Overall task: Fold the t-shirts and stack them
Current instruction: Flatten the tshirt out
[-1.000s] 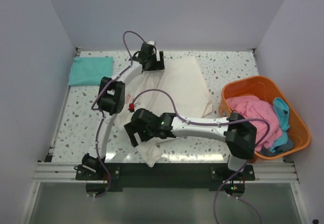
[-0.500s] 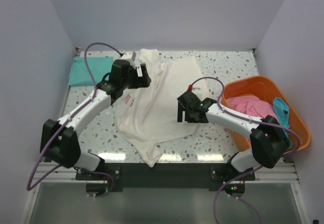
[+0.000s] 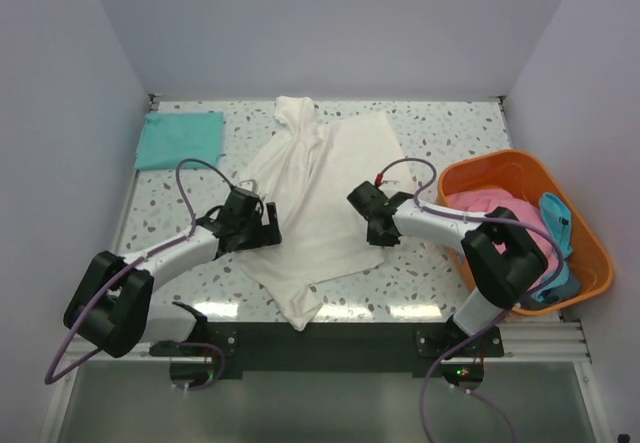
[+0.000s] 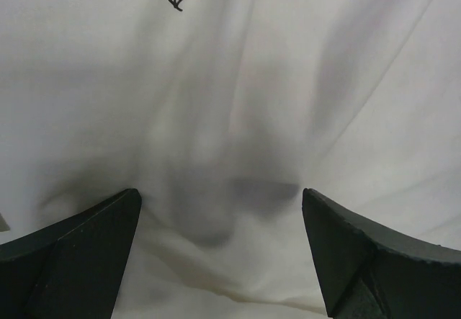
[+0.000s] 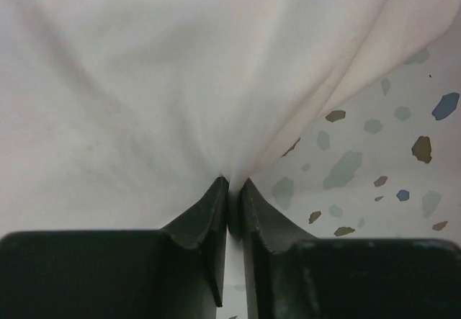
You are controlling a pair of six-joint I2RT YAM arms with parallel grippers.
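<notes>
Cream t-shirt (image 3: 310, 193) lies opened out and rumpled across the middle of the worktop (image 3: 450, 123). One part is bunched toward the far edge and a narrow tail reaches the near edge. It appears to be spread this way so it can be flattened before folding.

The right gripper (image 5: 234, 186) sits at the shirt's right-hand edge. Its jaws are pressed together on a pinch of cloth, and creases radiate from the pinch. The hold looks meant for drawing that side taut or carrying it over.

The left gripper (image 3: 258, 225) rests low over the shirt's left edge with its jaws spread wide. It holds nothing, though shadowed cloth lies between the fingers. Judged from this, it is placed to take the opposite side.

A teal t-shirt (image 3: 180, 138) lies folded flat at the far left corner, likely the start of the stack. An orange basket (image 3: 490, 159) stands at the right edge, holding a pink shirt (image 3: 490, 218) and a blue shirt (image 3: 558, 228), not yet folded.
</notes>
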